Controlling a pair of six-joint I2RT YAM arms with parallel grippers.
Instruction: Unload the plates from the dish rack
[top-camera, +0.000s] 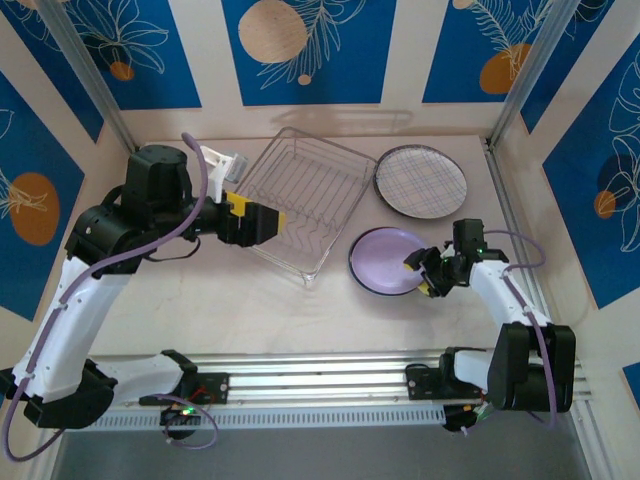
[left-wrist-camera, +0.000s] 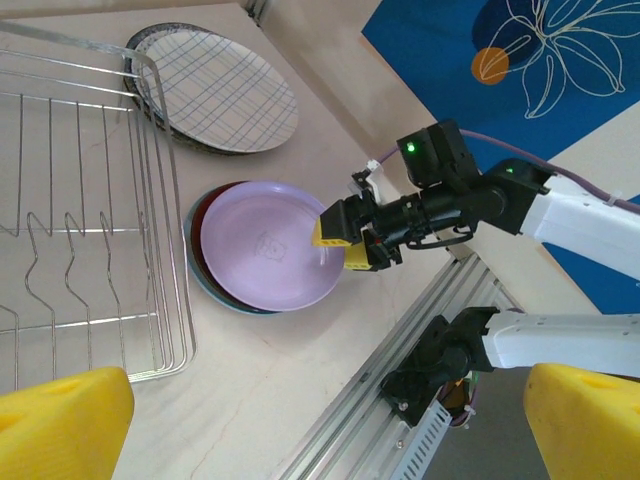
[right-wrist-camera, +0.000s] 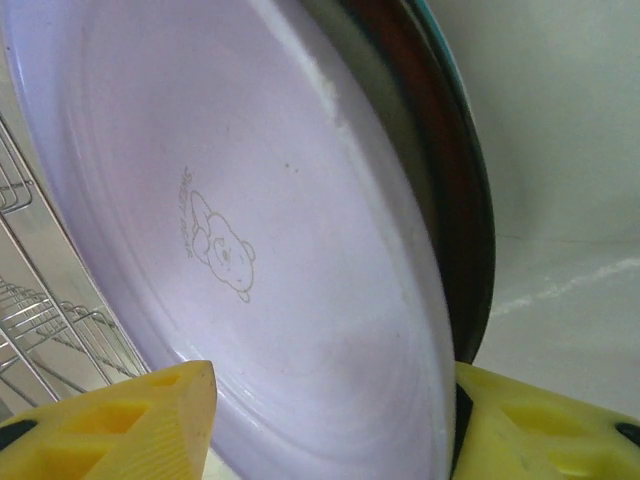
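**Right Arm Reached to the Lilac Plate, Left Arm Poised Over the Rack**

The right arm (top-camera: 500, 290) rose from its base at the near right edge of the tabletop (top-camera: 300, 310), leaned to the left and bent down at the wrist. This brought the right gripper (top-camera: 425, 272) to the right-hand rim of the lilac plate (top-camera: 385, 260). Its yellow jaws stood astride that rim, one over the plate's face and one outside the edge. The wrist view did not settle whether they pinched the rim or merely bracketed it.

The lilac plate lay on the tabletop just to the right of the dish rack (top-camera: 300, 190), near its front corner. It rested on other plates: a dark-red rim (left-wrist-camera: 196, 235) and a pale-blue one showed beneath it in the left wrist view. A faint bear outline (right-wrist-camera: 225, 250) marked its centre.

Farther back, near the rear wall and just beside the rack's right side, lay the grid-lined plate (top-camera: 420, 180), with a dark rim showing around it.

The left arm (top-camera: 70, 300) climbed from the near left corner to a high elbow, and its forearm then ran roughly level to the right. The left gripper (top-camera: 262, 222) hovered above the rack's left front edge, pointing right toward the plates. Its jaws were spread wide apart, gripping nothing.
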